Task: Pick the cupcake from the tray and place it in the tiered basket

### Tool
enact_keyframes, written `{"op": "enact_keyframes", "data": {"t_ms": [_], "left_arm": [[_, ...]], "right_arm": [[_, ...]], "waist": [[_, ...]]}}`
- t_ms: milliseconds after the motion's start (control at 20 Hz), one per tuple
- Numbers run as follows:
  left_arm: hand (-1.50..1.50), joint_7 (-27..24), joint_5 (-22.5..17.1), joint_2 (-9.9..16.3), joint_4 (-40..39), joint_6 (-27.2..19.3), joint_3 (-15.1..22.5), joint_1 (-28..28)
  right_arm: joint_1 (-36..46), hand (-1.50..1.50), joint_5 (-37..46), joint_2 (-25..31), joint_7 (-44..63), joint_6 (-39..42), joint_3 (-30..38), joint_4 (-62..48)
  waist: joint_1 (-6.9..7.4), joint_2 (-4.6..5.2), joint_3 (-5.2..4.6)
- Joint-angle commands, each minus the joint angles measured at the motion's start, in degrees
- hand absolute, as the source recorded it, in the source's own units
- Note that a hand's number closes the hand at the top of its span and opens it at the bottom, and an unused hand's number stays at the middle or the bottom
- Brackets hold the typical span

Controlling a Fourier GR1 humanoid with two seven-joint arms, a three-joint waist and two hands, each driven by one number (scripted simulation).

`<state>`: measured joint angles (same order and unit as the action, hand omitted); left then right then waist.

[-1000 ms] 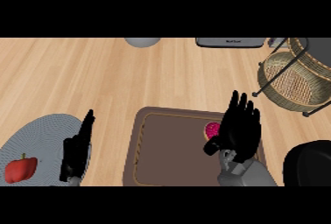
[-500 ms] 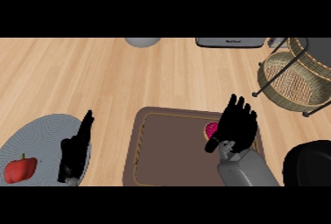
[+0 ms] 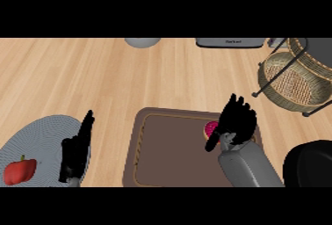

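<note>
Pink cupcake on the brown tray is partly covered by the right hand, fingers straight, nothing held.

Pink cupcake on brown tray, tiered basket far right

Tray near centre on the desk, cupcake at its right side under the right hand, tiered basket far right, placemat near left carrying a pepper, left hand at its right edge
</note>
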<state>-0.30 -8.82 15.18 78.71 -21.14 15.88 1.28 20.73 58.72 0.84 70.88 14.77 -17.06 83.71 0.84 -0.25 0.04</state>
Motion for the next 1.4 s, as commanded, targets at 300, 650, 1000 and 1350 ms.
{"op": "enact_keyframes", "data": {"t_ms": [300, 650, 1000, 1350], "left_arm": [[0.00, -0.87, 0.86, -0.77, -1.41, -0.21, -0.06, 0.74], [0.00, -0.51, 0.13, 0.39, 0.08, 1.36, -0.92, 1.81], [0.00, 1.59, 1.47, -0.41, 1.68, 0.20, 0.02, 1.81], [0.00, -0.15, 1.33, -0.75, -1.72, 1.83, -1.48, 0.32]], "right_arm": [[2.28, -1.50, -4.78, -0.81, 14.31, 2.18, 1.94, -5.52], [-0.65, -1.50, -5.78, -0.82, 14.33, -2.61, -0.64, -7.20], [-1.25, 1.50, -4.67, -0.82, 14.34, -3.35, -2.47, -8.24], [3.33, 1.50, -2.76, -0.83, 10.06, -3.22, -5.52, -13.12]], "waist": [[-0.15, 0.27, -0.17], [0.00, 0.20, -0.13], [-0.07, 0.25, -0.06], [-0.02, 0.42, -0.08]]}}
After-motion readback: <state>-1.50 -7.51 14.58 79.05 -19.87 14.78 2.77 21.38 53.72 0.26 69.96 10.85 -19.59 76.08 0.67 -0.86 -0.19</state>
